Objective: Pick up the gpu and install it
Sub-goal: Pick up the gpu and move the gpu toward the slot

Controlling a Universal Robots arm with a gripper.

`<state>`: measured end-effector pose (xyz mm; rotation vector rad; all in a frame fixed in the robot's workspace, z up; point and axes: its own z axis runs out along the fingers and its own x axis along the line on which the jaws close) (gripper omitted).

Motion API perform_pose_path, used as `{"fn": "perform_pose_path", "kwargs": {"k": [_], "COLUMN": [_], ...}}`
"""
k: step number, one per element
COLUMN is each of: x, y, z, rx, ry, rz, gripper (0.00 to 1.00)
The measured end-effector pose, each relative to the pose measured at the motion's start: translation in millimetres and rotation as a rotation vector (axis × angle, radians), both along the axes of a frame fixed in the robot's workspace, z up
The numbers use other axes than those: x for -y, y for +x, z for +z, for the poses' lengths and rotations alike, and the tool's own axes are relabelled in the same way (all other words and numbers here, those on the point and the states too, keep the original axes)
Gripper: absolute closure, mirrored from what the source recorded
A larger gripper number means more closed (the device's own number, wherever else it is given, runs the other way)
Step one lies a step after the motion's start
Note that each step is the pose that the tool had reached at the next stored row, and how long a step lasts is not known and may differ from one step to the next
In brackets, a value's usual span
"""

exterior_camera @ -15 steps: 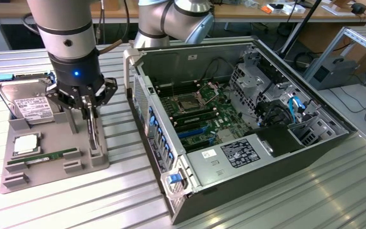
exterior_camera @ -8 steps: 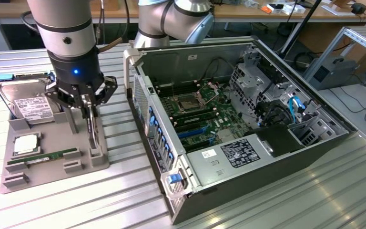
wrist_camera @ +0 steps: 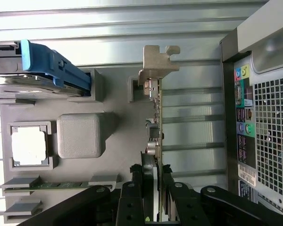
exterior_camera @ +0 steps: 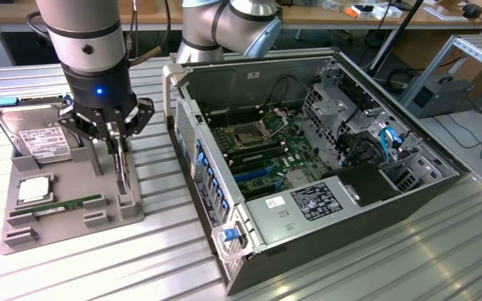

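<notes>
Silver arm (exterior_camera: 80,37); black end effector (exterior_camera: 117,135)

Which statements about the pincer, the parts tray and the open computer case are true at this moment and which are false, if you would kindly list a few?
1. The pincer has its fingers closed on either side of the thin dark expansion card with a silver metal bracket. True.
2. The expansion card is seated inside the open black computer case. False: it is held on edge just above the grey plastic parts tray.
3. The silver hard drive with a white label sits in that tray. True.
4. The narrow green RAM stick lies on the bare metal table. False: it rests in a tray slot.
</notes>
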<state>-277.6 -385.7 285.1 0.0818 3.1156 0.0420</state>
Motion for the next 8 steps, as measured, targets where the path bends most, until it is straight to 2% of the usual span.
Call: {"fn": "perform_pose_path", "kwargs": {"k": [8], "x": [0.0], "y": [0.0], "z": [7.6], "rx": [0.0000], "ry": [0.0000], "rz": [0.000], "gripper": [0.73]}}
